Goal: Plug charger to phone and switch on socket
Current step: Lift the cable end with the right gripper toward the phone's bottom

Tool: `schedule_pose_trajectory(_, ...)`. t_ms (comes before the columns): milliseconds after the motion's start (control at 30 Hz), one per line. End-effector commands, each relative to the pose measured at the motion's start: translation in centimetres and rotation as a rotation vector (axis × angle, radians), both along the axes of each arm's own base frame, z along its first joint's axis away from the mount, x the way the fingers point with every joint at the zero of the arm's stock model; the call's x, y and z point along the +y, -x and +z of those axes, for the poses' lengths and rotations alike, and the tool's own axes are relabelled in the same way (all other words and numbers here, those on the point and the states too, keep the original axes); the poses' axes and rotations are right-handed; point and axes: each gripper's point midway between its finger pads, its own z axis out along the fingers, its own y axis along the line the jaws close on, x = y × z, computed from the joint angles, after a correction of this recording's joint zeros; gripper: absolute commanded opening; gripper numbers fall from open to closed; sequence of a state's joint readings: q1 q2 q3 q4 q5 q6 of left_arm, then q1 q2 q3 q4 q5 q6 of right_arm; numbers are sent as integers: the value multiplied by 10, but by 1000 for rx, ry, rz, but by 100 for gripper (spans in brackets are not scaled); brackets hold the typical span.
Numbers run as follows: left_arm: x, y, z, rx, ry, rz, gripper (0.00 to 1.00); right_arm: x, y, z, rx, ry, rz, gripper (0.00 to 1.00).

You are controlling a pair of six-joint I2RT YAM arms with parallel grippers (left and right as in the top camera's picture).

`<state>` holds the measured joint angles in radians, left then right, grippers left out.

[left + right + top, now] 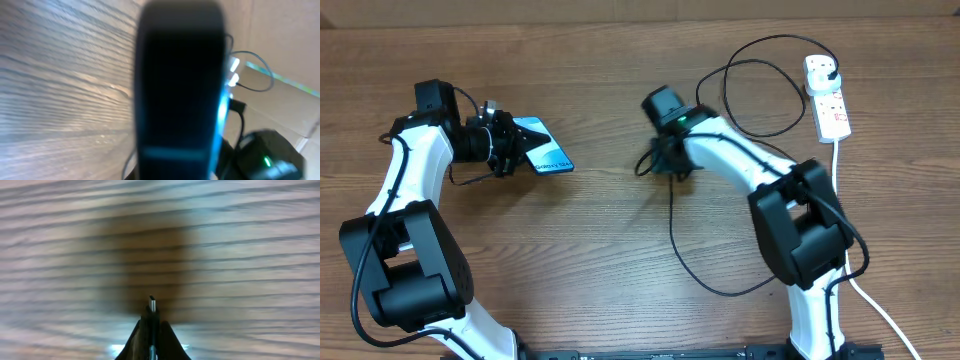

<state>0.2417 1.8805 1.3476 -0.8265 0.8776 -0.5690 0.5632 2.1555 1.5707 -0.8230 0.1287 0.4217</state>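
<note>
Tight pinch by right gripper [151,339] on the charger [152,303], tip poking out ahead, left gripper [508,146] clamping the phone [545,150], well apart.

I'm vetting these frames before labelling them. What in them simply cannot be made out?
Phone: left wrist view, blurred and filling the frame; its port cannot be found.
Socket: overhead, too small to tell whether its switch is on.
Right gripper: right wrist view, cut off by the bottom edge; only the ends of its jaws around the charger tip show.
</note>
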Motion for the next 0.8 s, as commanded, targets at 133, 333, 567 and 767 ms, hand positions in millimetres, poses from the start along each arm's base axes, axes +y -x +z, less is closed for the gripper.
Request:
schedule_pose_trajectory(133,3,-1,4,-108,-78,-80,4,11,13,-31,28,61,18,4)
schedule_pose_trajectory(333,3,-1,4,-107,-78,-79,4,21,24,-35,88,2,32,8)
schedule_pose_trajectory(567,3,-1,4,-108,-78,-80,4,23,36,-37,159,-40,-17,16)
schedule_pose_trajectory(767,3,-1,4,-107,-78,-79,4,18,38,-37,184,-51,-56,10)
